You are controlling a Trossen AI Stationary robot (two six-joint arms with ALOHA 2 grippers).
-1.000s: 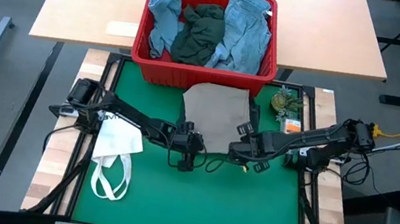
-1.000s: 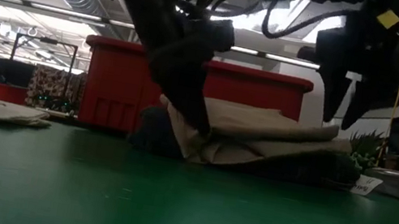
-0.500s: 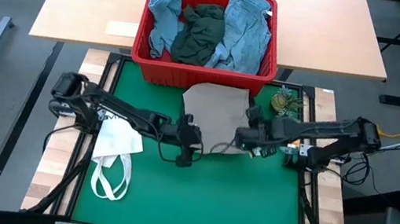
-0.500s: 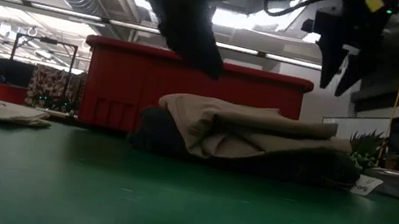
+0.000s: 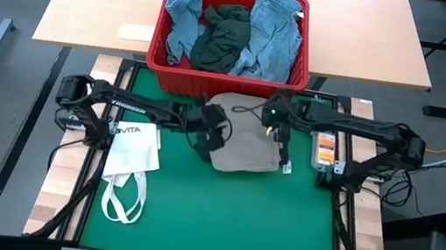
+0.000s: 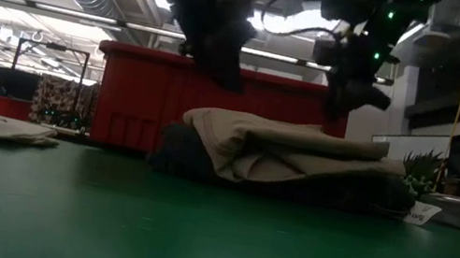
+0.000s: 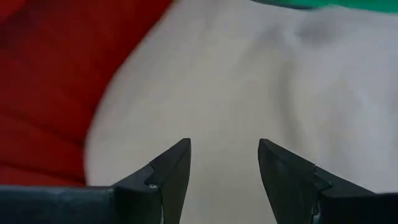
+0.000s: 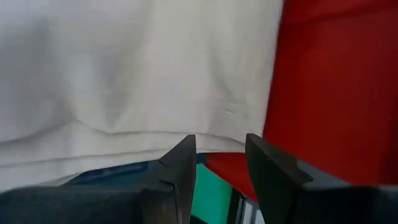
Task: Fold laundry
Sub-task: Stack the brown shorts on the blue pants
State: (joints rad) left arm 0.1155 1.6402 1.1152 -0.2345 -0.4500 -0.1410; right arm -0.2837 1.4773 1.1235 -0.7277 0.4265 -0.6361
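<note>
Folded beige cloth garment (image 5: 243,137) lies on green bench mat (image 5: 217,222) near far edge, just before red plastic basket (image 5: 168,74) holding light blue and dark green-grey laundry (image 5: 230,29). Left claw (image 5: 207,140) hovers over garment's left edge, fingers parted, empty. Right claw (image 5: 274,124) above garment's far right corner, released. White tote bag with loop handles (image 5: 128,164) lies toward bench's left edge.
</note>
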